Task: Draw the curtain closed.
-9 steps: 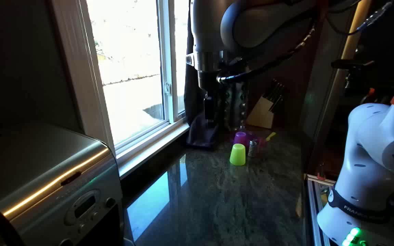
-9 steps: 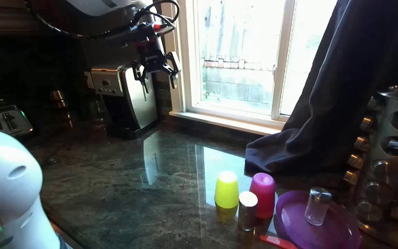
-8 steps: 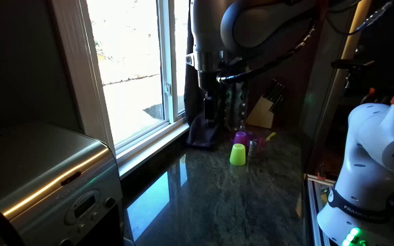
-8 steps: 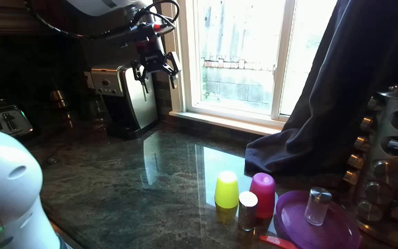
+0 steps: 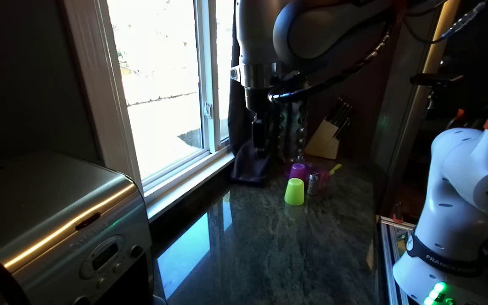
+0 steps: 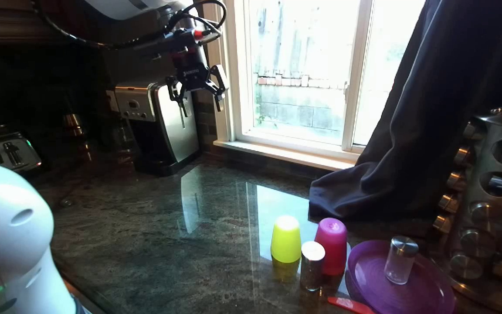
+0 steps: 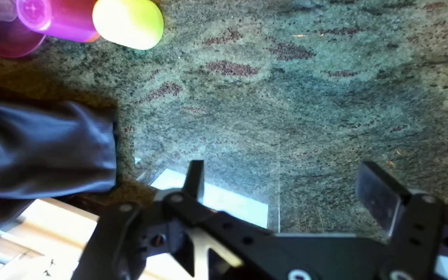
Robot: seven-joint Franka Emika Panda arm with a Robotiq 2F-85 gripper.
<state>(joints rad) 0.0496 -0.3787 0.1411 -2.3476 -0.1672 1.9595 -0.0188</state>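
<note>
The dark curtain (image 6: 434,109) hangs in soft folds at one side of the window (image 6: 299,52), and its lower end lies on the countertop. Most of the glass shows uncovered. In an exterior view the curtain's lower end (image 5: 248,167) shows behind the arm, which hides part of it. In the wrist view the curtain's bottom edge (image 7: 49,147) lies at the left, apart from the fingers. My gripper (image 6: 202,107) is open and empty, pointing down above the counter near the curtain and the cups. It also shows in the wrist view (image 7: 280,175).
A yellow-green cup (image 6: 286,240), a magenta cup (image 6: 332,246), a metal shaker (image 6: 312,266) and a purple plate (image 6: 425,279) with a jar stand before the curtain. A spice rack (image 6: 486,192) stands beside it. The window sill (image 6: 286,155) is near my gripper.
</note>
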